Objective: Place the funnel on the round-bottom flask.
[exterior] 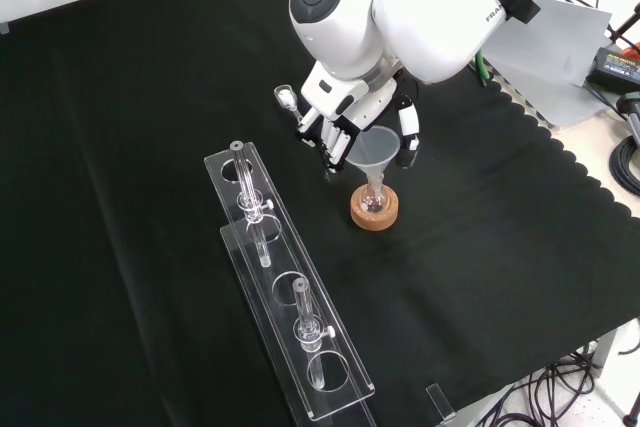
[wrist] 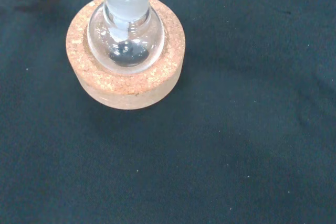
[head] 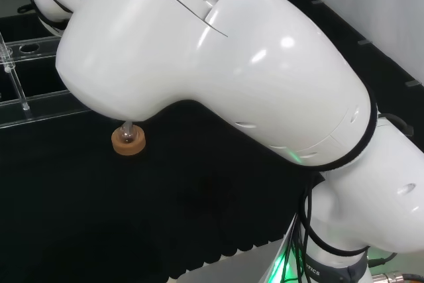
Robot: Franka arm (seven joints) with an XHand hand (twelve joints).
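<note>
Now: clear funnel (exterior: 367,150) upright, stem in the neck of the round-bottom flask (exterior: 374,201) | flask sits in a cork ring (exterior: 375,214) just below the hand (exterior: 345,127) | hand's fingers flank the funnel's cone, contact unclear | clear tube rack (exterior: 290,297) lies well apart, to the front view's left of the hand

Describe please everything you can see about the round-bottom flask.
The round-bottom flask is a small vessel of clear glass with a ball-shaped body and a narrow neck pointing up. It stands upright in a cork ring on the black cloth, to the right of the clear rack in the front view. Something dark shows at its bottom; I cannot tell what. In the front view the funnel sits over its neck, with the hand around the funnel.
</note>
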